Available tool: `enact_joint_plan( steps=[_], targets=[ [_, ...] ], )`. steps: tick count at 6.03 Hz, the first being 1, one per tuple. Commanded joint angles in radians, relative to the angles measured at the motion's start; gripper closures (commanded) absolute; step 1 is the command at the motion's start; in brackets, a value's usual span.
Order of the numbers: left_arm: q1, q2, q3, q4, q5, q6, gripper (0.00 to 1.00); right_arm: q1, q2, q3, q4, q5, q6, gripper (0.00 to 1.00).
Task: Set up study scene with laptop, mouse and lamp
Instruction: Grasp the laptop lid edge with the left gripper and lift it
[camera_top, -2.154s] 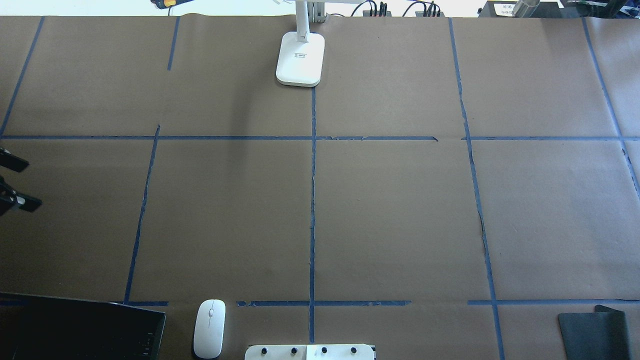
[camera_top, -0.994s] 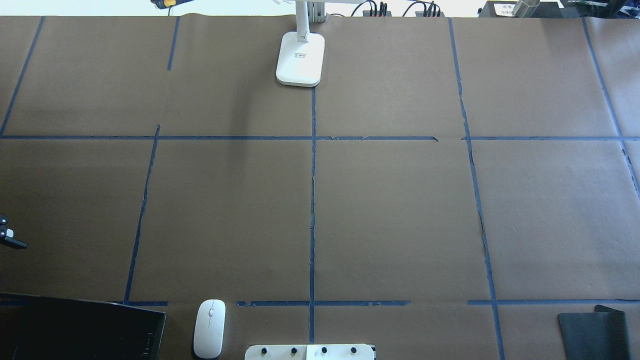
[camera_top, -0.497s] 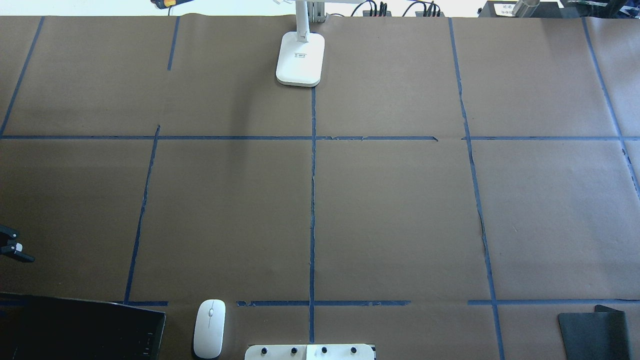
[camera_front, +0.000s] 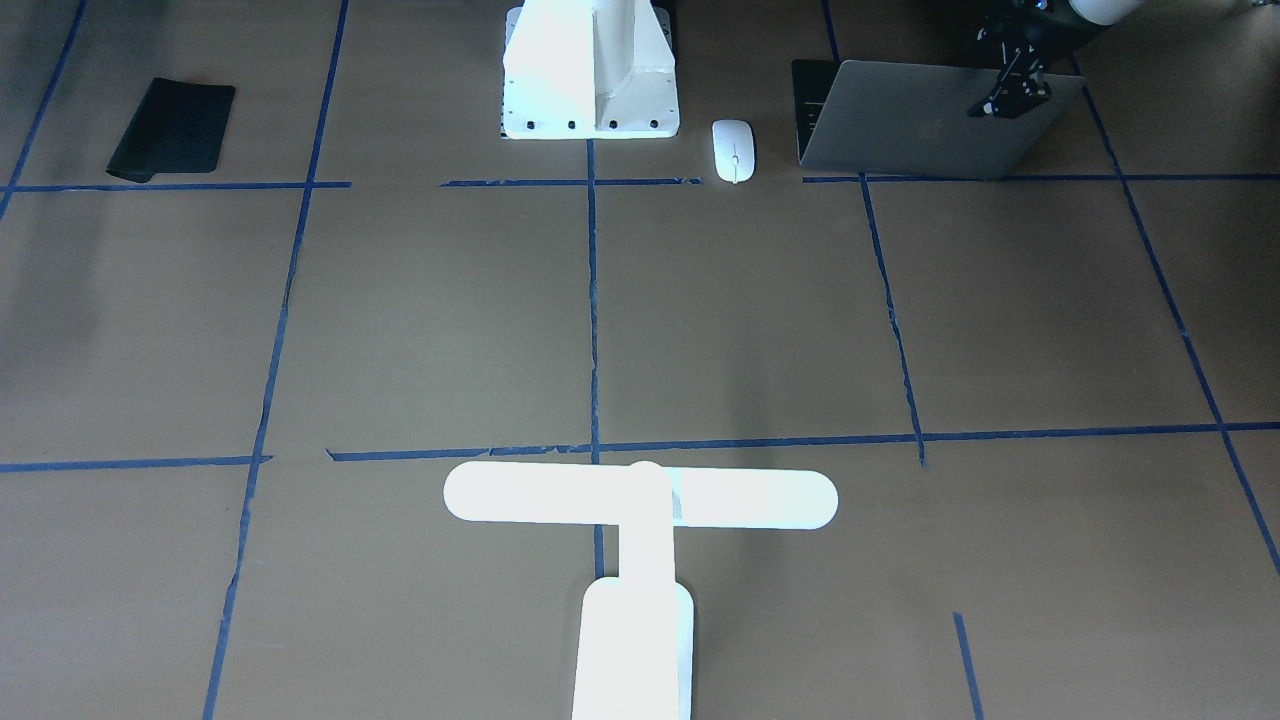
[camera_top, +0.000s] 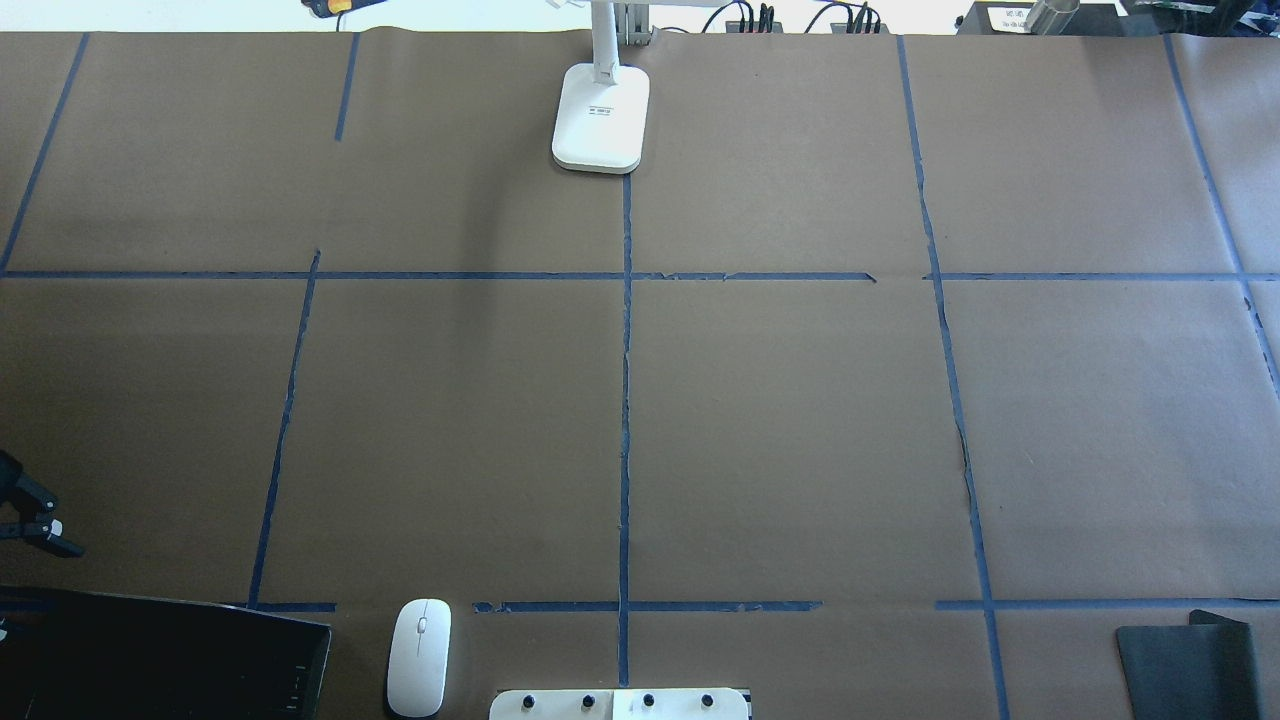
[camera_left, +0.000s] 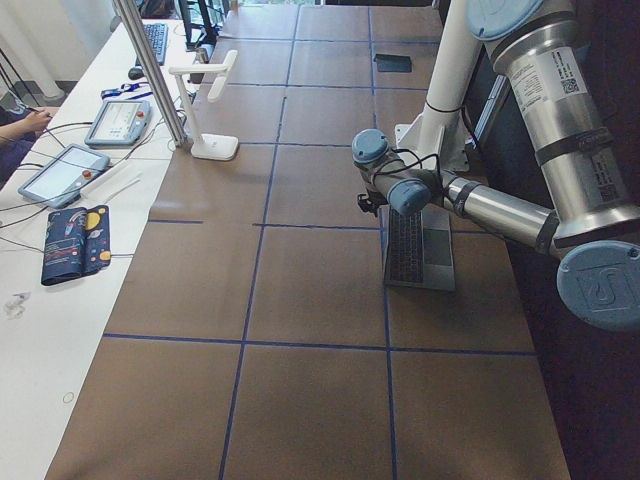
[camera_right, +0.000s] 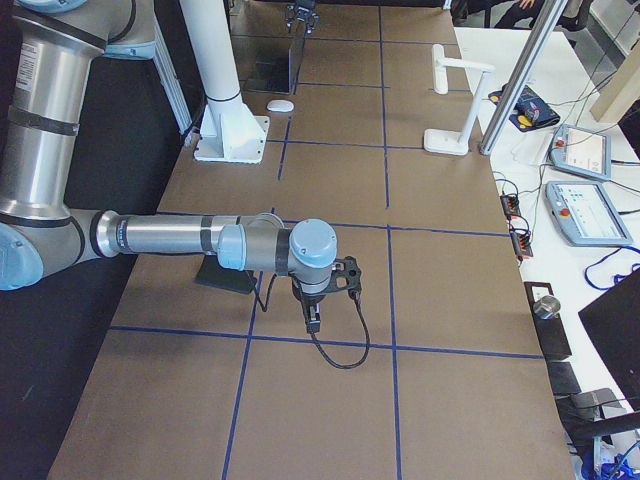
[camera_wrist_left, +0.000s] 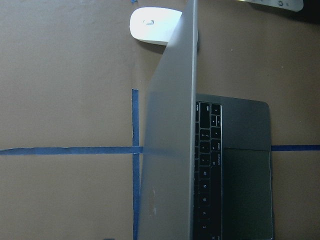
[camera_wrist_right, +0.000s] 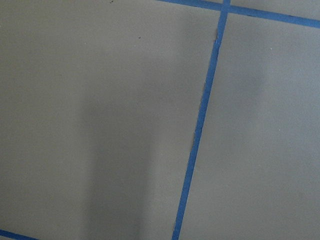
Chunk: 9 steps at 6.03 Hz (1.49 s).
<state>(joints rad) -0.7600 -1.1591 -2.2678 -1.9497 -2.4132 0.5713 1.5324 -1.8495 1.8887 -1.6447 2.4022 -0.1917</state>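
Slim space-grey metal laptop sits open under the left tool, whose jaws are spread with nothing in them, so I'd guess it's lining up on the upright lid to shift it. Small flat white oval mouse lies just beside the laptop's end away from that tool, easy to bump. White T-shaped lamp stands far across the tabletop, and the right tool is open.

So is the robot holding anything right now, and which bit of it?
Nothing, it seems. The left end effector hangs open over the laptop; the right end effector is empty.
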Motion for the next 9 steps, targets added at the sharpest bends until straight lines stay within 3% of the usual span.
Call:
enact_joint_plan(
  steps=[1, 5, 8, 9],
  targets=[
    [-0.001, -0.029, 0.004, 0.0, -0.001, 0.004, 1.0, 0.0, 0.0, 0.001, 0.002, 0.002, 0.0, 0.0],
    [-0.015, -0.094, -0.007, -0.008, -0.009, 0.019, 1.0, 0.0, 0.0, 0.001, 0.0, 0.002, 0.001, 0.0],
    [-0.186, -0.149, -0.004, 0.008, 0.002, 0.178, 1.0, 0.0, 0.001, 0.001, 0.002, 0.002, 0.0, 0.0],
    [-0.191, -0.224, 0.013, 0.032, 0.034, 0.177, 1.0, 0.0, 0.001, 0.001, 0.002, 0.002, 0.0, 0.0]
  ],
)
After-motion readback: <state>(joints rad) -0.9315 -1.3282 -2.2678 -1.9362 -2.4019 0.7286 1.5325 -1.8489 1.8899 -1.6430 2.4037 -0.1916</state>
